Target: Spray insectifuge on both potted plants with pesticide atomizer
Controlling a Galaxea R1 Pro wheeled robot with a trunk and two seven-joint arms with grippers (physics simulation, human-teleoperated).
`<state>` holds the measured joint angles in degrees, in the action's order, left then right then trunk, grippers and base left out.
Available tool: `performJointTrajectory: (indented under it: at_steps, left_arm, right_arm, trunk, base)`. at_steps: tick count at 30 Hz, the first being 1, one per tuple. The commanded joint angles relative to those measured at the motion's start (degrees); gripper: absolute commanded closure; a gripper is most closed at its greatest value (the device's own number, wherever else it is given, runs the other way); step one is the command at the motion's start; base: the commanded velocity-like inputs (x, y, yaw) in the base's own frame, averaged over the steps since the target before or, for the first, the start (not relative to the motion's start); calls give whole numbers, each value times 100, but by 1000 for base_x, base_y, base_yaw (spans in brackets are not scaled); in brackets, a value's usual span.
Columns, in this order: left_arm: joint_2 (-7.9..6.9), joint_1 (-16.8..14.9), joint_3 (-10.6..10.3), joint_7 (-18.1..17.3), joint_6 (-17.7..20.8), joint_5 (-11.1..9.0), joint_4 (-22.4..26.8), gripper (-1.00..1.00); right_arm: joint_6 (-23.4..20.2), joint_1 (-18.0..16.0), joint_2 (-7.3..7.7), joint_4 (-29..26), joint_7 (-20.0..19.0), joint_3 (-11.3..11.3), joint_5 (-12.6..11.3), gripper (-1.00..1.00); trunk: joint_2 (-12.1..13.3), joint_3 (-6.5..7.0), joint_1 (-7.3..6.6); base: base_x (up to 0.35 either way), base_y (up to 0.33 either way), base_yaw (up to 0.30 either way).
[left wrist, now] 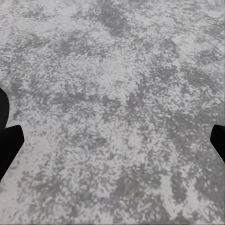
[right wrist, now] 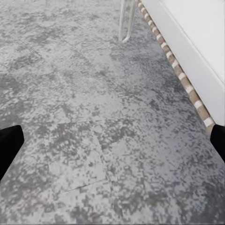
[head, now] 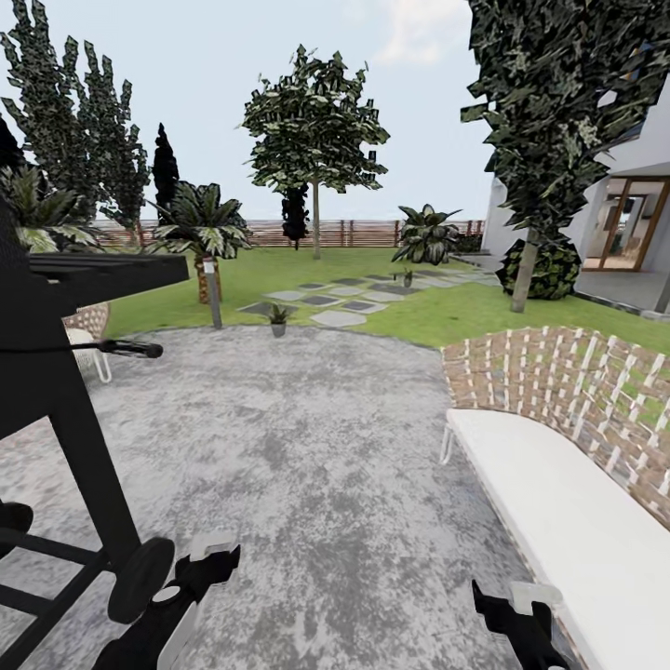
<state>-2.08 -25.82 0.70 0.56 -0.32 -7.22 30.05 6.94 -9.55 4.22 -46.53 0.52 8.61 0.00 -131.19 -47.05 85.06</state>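
Observation:
I stand on the round grey patio [head: 307, 447] of the garden, facing the lawn [head: 419, 312]. One potted plant [head: 277, 318], a small green rosette in a grey pot, stands at the patio's far edge by the stepping stones [head: 340, 318]. A second potted plant [head: 407, 276] sits farther back along the stones. The pesticide atomizer is out of view. My left gripper [head: 207, 563] and right gripper [head: 504, 603] hang low over the paving, both open and holding nothing. The wrist views look down on bare paving between the left gripper's [left wrist: 112, 140] and the right gripper's [right wrist: 112, 143] spread fingers.
A black grill [head: 65, 372] stands close at my left. A wicker sofa with a white cushion [head: 568, 502] stands close at my right, its leg [right wrist: 125, 21] in the right wrist view. A short lamp post [head: 214, 293], palms, trees, a slat fence and a house lie beyond.

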Motion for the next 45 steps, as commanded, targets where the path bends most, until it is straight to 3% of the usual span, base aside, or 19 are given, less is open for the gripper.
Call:
performJointTrajectory:
  at_steps: [1,45]
  left_arm:
    - [-2,-2,-8,4,-3,-60,1,-100]
    - [6,-2,-17,4,-3,-60,1,-100]
  right_arm:
    - [17,-3,0,3,6,0,0,-100]
    - [18,-3,0,-6,9,-1,-26,-100]
  trunk:
    - [-2,-6,2]
    - [-2,-6,2]
  base:
    - [332,0,0]
    - [332,-15,17]
